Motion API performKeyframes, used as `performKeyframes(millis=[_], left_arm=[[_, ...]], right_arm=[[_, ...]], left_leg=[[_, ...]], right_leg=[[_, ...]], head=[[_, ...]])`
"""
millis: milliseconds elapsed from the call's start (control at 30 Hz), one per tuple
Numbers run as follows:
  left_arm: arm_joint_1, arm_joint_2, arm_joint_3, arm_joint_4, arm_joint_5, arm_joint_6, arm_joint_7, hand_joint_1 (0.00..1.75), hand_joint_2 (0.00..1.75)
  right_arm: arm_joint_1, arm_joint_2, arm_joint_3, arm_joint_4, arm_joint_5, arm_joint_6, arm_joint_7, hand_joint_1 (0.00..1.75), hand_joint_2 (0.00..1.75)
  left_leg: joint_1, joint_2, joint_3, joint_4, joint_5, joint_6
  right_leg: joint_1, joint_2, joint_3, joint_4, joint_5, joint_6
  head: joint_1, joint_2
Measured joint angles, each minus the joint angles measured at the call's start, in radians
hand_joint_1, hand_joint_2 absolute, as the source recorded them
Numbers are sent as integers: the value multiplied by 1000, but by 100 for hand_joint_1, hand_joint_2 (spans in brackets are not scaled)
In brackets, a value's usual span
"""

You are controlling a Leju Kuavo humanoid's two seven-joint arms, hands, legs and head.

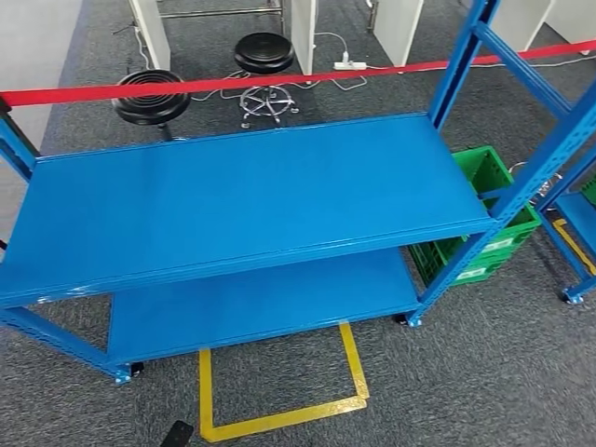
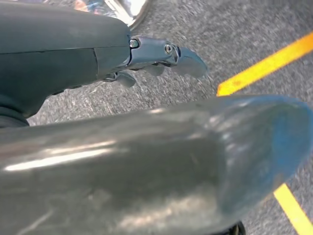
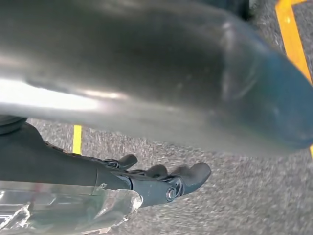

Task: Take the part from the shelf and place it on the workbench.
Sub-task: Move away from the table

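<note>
From the head camera I see the blue shelf (image 1: pixel 232 191) with bare boards. No part is between the hands. Left wrist camera: left hand (image 2: pixel 110 58) empty over the floor. Right wrist camera: right hand (image 3: pixel 140 181) empty over the floor too.

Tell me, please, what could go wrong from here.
1. The blue shelf shows no part on either board in the head view, so a reach here may find nothing.
2. Clear plastic lies along the right hand, whose fingers look straight. That is not a hold, but it seems loose and may slip.
</note>
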Motion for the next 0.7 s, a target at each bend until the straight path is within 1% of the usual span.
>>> performKeyframes(millis=[33,67,100,133,167,200,233,267,300,333,367,400,433,467,500,533,567,600,633,667,700], left_arm=[[1,0,0,0,0,0,0,0,0],[1,0,1,0,-1,0,0,0,0],[1,0,1,0,-3,0,0,0,0],[1,-1,1,0,-6,0,0,0,0],[1,-1,1,1,-9,0,0,0,0],[3,-1,2,1,-12,1,0,0,0],[4,-1,3,1,-15,1,0,0,0],[7,0,5,1,-17,2,1,0,0],[8,1,6,1,-19,3,1,0,0],[8,1,8,1,-21,4,1,0,0],[6,2,9,1,-22,4,1,0,0],[3,1,10,1,-24,5,1,0,0],[1,1,11,1,-26,5,2,0,0],[0,1,13,1,-29,5,2,0,0],[1,1,15,1,-31,6,3,0,0],[2,1,17,1,-33,7,4,0,0],[3,1,19,1,-34,8,5,0,0],[3,1,21,1,-35,10,7,0,0],[2,1,23,1,-36,12,9,0,0],[0,0,25,1,-38,13,11,0,0],[-2,0,25,1,-40,16,14,0,0]], right_arm=[[0,0,0,0,0,0,0,0,0],[0,0,0,0,0,0,0,0,0],[0,0,0,0,1,0,0,0,0],[0,0,0,0,3,0,0,0,0],[0,0,-1,0,4,0,0,0,0],[0,0,-1,0,7,0,0,0,0],[-1,0,-1,0,8,0,0,0,0],[-2,0,-1,0,10,-1,1,0,0],[-4,1,-1,0,10,-1,0,0,0],[-4,1,-1,0,11,-1,0,0,0],[-4,2,-2,0,12,-2,0,0,0],[-3,1,-2,0,13,-2,-1,0,0],[-2,1,-2,0,14,-2,-1,0,0],[-2,1,-3,0,14,-1,0,0,0],[-2,1,-5,0,12,0,0,0,0],[-4,1,-7,0,10,1,0,0,0],[-5,1,-10,0,8,2,0,0,0],[-6,1,-13,0,7,3,0,0,0],[-7,1,-15,0,5,3,0,0,0],[-7,1,-19,0,2,3,3,0,0],[-7,1,-23,0,-4,3,8,0,0]], left_leg=[[-1,-15,7,0,-5,-1],[-2,-30,15,0,-9,-2],[-3,-44,21,1,-14,-5],[-3,-57,24,2,-17,-9],[-2,-67,24,2,-18,-14],[-1,-76,24,1,-18,-20],[1,-84,23,-1,-16,-26],[2,-83,22,-2,-17,-32],[0,-68,19,4,-24,-39],[-2,-45,8,27,-41,-45],[-2,-18,-13,71,-68,-51],[-2,5,-43,133,-99,-56],[1,17,-76,198,-126,-61],[4,22,-100,246,-140,-65],[7,24,-108,262,-135,-68],[9,25,-95,239,-112,-69],[11,27,-63,183,-77,-70],[12,31,-23,111,-45,-70],[11,34,12,47,-26,-67],[11,36,37,2,-18,-63],[10,37,48,-20,-19,-61]], right_leg=[[0,4,-4,-34,44,-4],[0,15,6,-96,99,-10],[0,37,19,-160,147,-15],[0,54,32,-211,180,-18],[0,68,41,-241,197,-19],[2,72,45,-249,200,-21],[3,64,48,-253,202,-23],[2,57,52,-256,205,-28],[0,48,54,-260,208,-34],[-2,37,58,-266,210,-39],[-5,25,61,-269,211,-43],[-4,13,64,-271,210,-46],[-4,1,64,-271,209,-48],[-5,-8,65,-271,208,-48],[-5,-15,66,-271,207,-48],[-6,-20,67,-271,206,-46],[-7,-22,70,-271,204,-44],[-7,-23,72,-271,203,-41],[-6,-24,74,-270,200,-36],[-4,-24,75,-269,199,-31],[-1,-24,73,-269,196,-32]], head=[[0,0],[0,0],[0,0],[0,0],[-1,0],[-1,0],[-1,0],[-1,0],[-3,0],[-8,0],[-12,0],[-16,0],[-18,0],[-18,0],[-18,0],[-18,0],[-18,0],[-19,0],[-19,0],[-18,0],[-18,0]])
